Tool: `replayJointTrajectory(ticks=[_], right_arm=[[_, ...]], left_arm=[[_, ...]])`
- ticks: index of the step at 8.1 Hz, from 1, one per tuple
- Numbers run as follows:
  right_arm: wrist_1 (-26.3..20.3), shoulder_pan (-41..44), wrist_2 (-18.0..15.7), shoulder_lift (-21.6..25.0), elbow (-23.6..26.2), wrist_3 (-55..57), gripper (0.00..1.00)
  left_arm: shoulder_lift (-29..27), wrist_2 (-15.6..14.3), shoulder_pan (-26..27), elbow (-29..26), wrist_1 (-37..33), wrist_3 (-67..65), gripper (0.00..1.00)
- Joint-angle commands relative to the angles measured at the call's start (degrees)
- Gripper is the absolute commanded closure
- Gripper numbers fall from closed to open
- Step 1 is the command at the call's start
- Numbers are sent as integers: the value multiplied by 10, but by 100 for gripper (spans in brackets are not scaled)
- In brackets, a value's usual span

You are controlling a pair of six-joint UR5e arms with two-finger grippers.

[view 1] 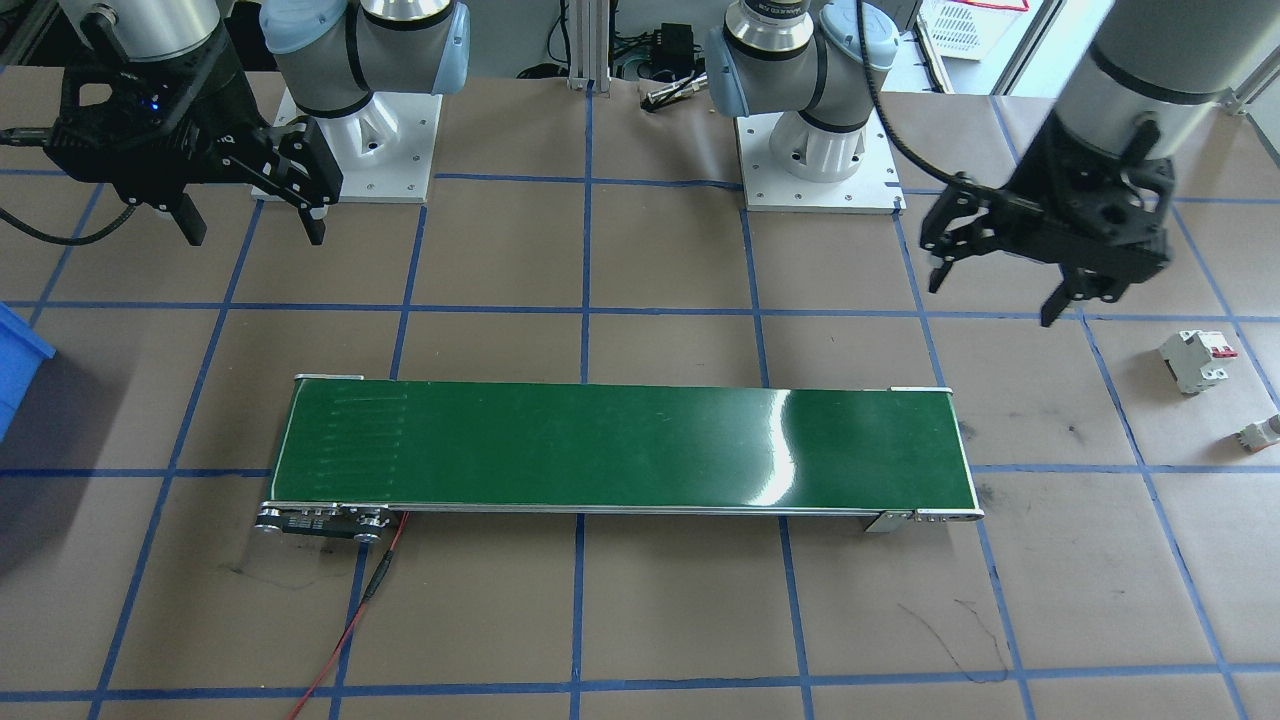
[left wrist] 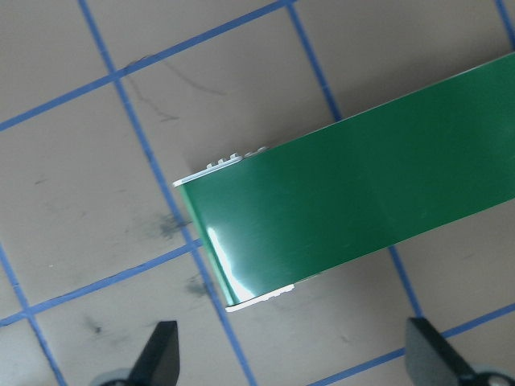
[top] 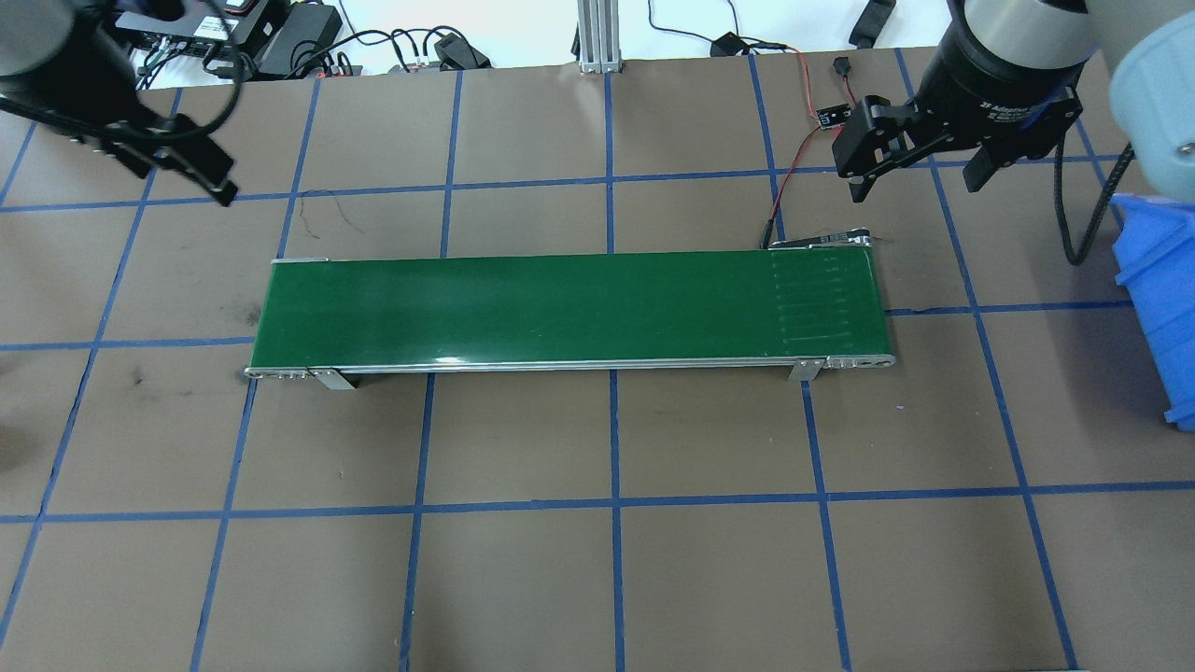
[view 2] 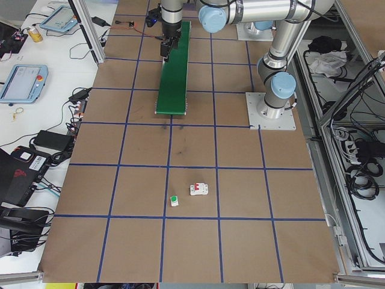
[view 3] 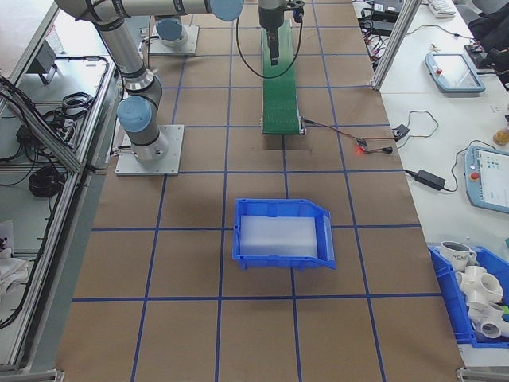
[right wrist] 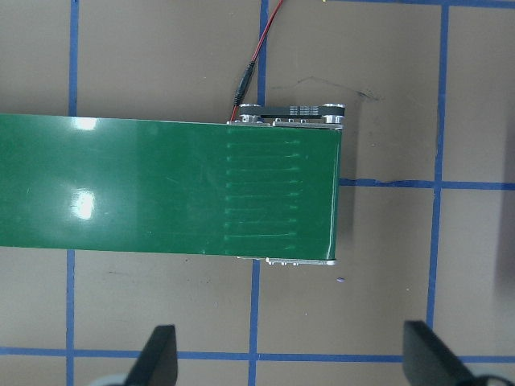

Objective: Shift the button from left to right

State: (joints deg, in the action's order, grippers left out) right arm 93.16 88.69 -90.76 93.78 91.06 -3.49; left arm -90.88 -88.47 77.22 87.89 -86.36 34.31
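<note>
Button: the small white piece with a green cap, the button [view 2: 174, 201], lies on the brown table [view 2: 240, 241] in the lower middle of the exterior left view, just left of a white breaker with red levers [view 2: 199, 189]. In the front-facing view it sits at the far right edge [view 1: 1262, 432], below and right of the breaker [view 1: 1195, 360]. Nothing touches it.

Left gripper: the left gripper [view 1: 1000, 285] hangs above the table in the upper right of the front-facing view, fingers spread apart, nothing between them. It is up and left of the breaker, well apart from the button. Its wrist view shows two dark fingertips [left wrist: 158, 354] at the bottom edge, wide apart, over the end of the belt.

Right gripper: the right gripper [view 1: 255, 225] hangs in the upper left of the front-facing view, fingers spread and empty. In the overhead view it is at the upper right [top: 915, 173].

Conveyor: a long green belt [view 1: 620, 447] lies across the middle of the table, bare on top. A red wire [view 1: 350, 630] leaves its lower left corner in the front-facing view.

Bin: a blue bin [view 3: 282, 232] stands in the middle of the exterior right view, apart from the belt's end.
</note>
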Motion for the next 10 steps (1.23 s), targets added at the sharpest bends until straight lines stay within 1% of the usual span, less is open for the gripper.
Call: replayJointTrajectory(ticks=[1, 2, 3, 5, 6, 7, 8, 10], right_arm=[[0, 0, 0, 0, 0, 1, 0], [0, 0, 0, 0, 0, 1, 0], [-1, 0, 0, 0, 0, 0, 0], [0, 0, 0, 0, 0, 0, 0], [0, 0, 0, 0, 0, 0, 0], [0, 0, 0, 0, 0, 1, 0], [0, 0, 0, 0, 0, 1, 0], [0, 0, 0, 0, 0, 0, 0]], left_arm=[[-16, -19, -177, -2, -8, 110, 0], [-19, -40, -244, -1, -11, 125, 0], [-32, -42, -298, 7, -4, 209, 0], [-104, -43, -392, -3, 2, 235, 0], [-141, -43, -427, -4, 4, 238, 0], [-172, -38, -446, -11, 18, 236, 0], [-197, -36, -451, -32, 36, 236, 0], [-233, -35, -453, -95, 43, 234, 0]])
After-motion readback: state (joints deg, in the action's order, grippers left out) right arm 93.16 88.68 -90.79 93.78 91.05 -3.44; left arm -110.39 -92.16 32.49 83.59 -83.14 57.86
